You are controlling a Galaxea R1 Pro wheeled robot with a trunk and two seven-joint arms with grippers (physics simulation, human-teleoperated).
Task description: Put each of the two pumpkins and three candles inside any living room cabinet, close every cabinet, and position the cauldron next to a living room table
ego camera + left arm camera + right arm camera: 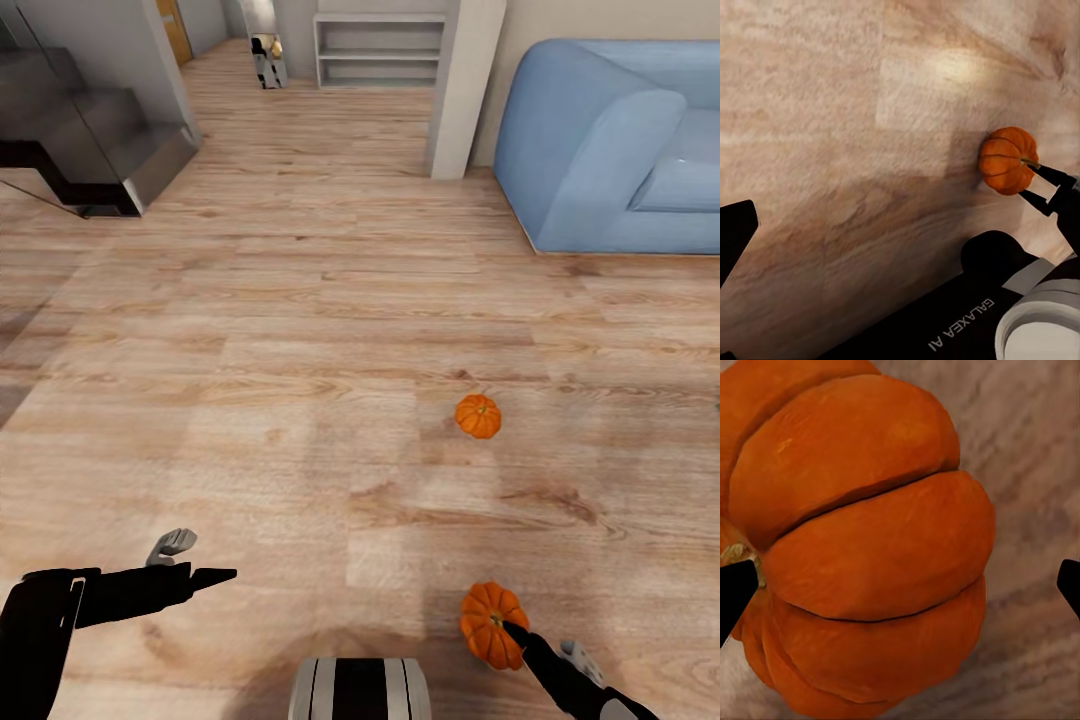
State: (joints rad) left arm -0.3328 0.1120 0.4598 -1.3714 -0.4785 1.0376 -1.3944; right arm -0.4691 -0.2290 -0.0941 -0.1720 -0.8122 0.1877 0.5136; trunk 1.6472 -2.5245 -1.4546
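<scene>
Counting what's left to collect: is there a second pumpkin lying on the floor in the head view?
Yes, a second pumpkin lies on the wooden floor, beyond the one at the right gripper.

Floor (300, 330): pale wood planks, visible grain, faint satin sheen | pumpkins (478, 416): matt orange, ribbed, smooth skin | sofa (610, 150): blue cloth, soft matt | right end effector (515, 632): black, matt plastic look | stair block (90, 140): dark, glossy.
</scene>
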